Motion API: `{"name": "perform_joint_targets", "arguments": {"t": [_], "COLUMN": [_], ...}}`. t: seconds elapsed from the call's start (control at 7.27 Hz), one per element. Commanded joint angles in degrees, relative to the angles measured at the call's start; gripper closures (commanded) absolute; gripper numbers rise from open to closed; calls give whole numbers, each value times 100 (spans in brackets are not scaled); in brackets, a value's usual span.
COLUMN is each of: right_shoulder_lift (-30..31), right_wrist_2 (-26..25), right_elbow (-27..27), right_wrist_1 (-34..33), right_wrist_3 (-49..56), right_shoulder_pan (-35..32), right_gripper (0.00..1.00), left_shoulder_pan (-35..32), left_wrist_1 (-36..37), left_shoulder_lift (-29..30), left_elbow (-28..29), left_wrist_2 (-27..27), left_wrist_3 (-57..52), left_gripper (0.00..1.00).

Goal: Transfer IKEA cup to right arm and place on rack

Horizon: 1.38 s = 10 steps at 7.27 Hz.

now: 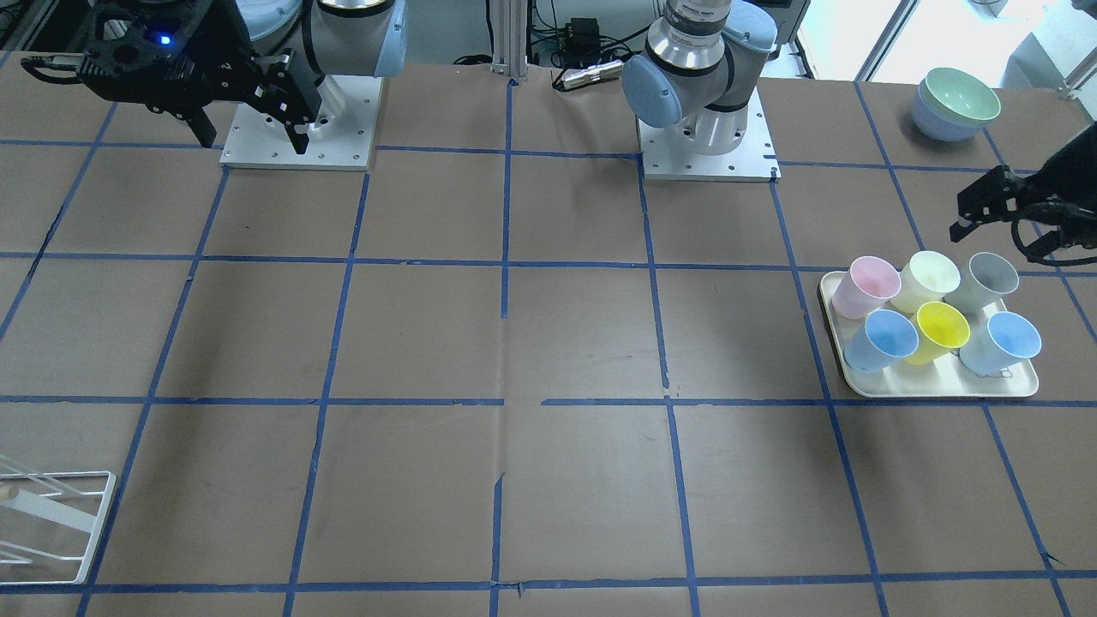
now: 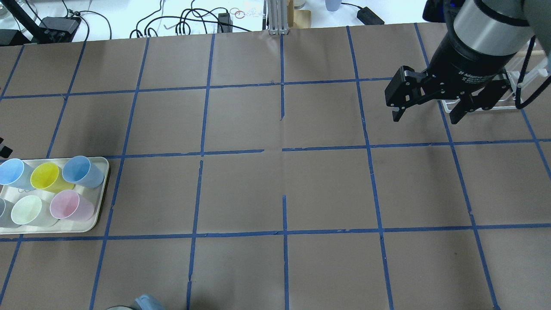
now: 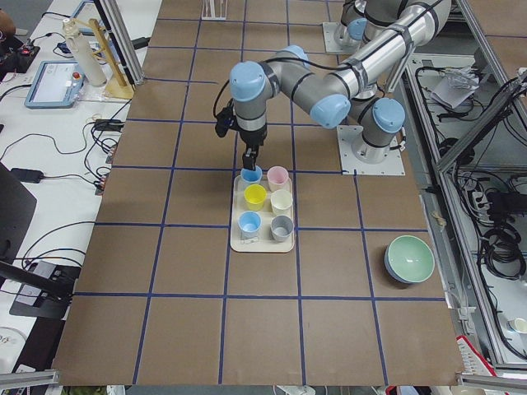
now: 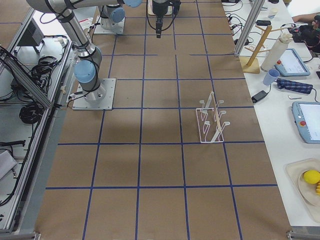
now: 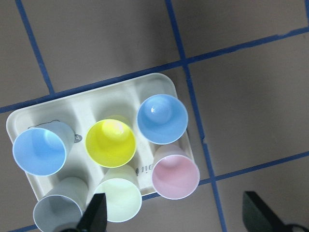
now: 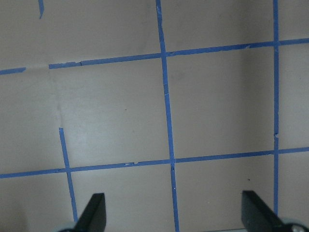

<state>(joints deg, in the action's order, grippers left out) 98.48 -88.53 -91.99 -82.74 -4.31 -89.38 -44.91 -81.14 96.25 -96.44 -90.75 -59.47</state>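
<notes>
- Left pincer (image 5: pixel 176 218), spread wide, hangs over tray (image 5: pixel 149 87); centre it on grey cup (image 5: pixel 58 212), clearing cream cup (image 5: pixel 118 199).
- Right pincer (image 2: pixel 425 117) spread, empty, apart from rack (image 4: pixel 210 121).

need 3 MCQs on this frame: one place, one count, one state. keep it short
1. Where does the IKEA cup stand on the tray?
A. a corner slot
B. a middle slot
C. off it, lying on its side

2. How many cups are on the tray?
A. four
B. six
C. eight

3. What state is the right gripper in?
A. open and empty
B. shut on a cup
C. shut on nothing

Answers:
1 A: the grey cup ends its row of three, at a tray corner.
2 B: the cups stand in two rows of three.
3 A: its fingers are spread wide with nothing held between them.
</notes>
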Motion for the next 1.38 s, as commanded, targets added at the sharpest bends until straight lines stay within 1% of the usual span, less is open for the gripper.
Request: {"name": "perform_joint_targets", "arguments": {"t": [0.0, 0.14, 0.28, 0.41, 0.55, 0.69, 0.83, 1.1, 1.24], "right_shoulder_lift": [13, 22, 22, 39, 31, 22, 22, 4, 13], "right_wrist_2": [-7, -33, -33, 19, 11, -41, -42, 10, -41], "right_elbow": [-3, -3, -12, -38, -21, -20, -20, -73, -73], "right_wrist_1": [21, 30, 38, 39, 39, 47, 65, -23, -14], "right_wrist_3": [0, 0, 0, 0, 0, 0, 0, 0, 0], "right_shoulder_pan": [0, 0, 0, 0, 0, 8, 9, 9, 9], "right_gripper": [0, 0, 0, 0, 0, 0, 0, 0, 0], "left_shoulder_pan": [928, 1183, 1264, 1282, 1300, 1370, 1388, 1388, 1388], "left_wrist_1": [633, 704, 1044, 1274, 1302, 1311, 1364, 1670, 1654], "left_shoulder_lift": [401, 647, 910, 1156, 1324, 1500, 1624, 1834, 1836], "left_elbow": [-261, -261, -252, -226, -174, -234, -156, -226, -130], "left_wrist_2": [-12, -13, -21, -152, -414, -426, -417, -417, -443], "left_wrist_3": [-1020, -1023, -1023, -1014, -997, -962, -961, -953, -927], "left_gripper": [0, 0, 0, 0, 0, 0, 0, 0, 0]}}
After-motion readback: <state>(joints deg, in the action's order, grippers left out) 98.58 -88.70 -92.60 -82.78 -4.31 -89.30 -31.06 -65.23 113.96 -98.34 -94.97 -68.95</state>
